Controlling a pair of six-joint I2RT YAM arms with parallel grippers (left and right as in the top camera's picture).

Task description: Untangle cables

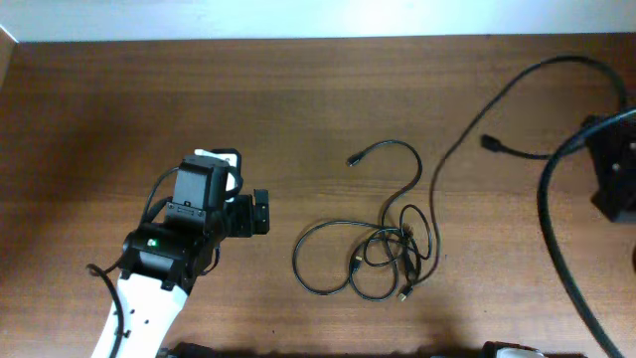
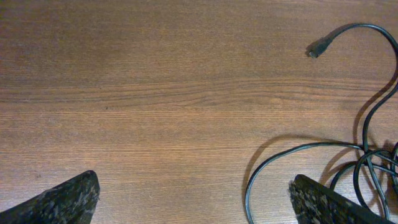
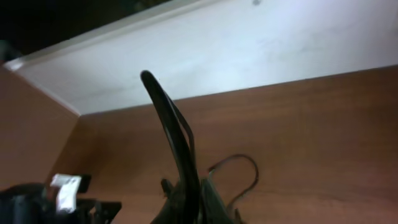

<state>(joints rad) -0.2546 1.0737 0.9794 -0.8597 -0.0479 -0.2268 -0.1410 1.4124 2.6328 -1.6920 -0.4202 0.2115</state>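
At the near edge of the wooden table (image 1: 94, 109), the left arm (image 1: 149, 298) is reaching in from the lower left. The left gripper (image 1: 248, 214) is hanging over bare wood, just left of the cables (image 1: 383, 254) and not touching them. In the left wrist view its two fingers (image 2: 62, 202) are standing wide apart, released, with table and a loop of cable between them. The cables are lying in the middle of the table, a little right of centre. They are bunching into a tangle of small overlapping loops, and one larger loop is spreading out toward the left gripper. From the tangle one strand is winding back to a small plug (image 1: 352, 160) that is lying loose on the wood. Another long strand is running away toward the far right corner. The right arm (image 1: 614, 164) is sitting at the right edge, well apart from the tangle, and a thick black cord (image 1: 549, 214) is sweeping past it. In the right wrist view a dark curved shape is arching close to the lens. The right gripper is clenched. A white wall (image 1: 318, 18) is bordering the far edge.
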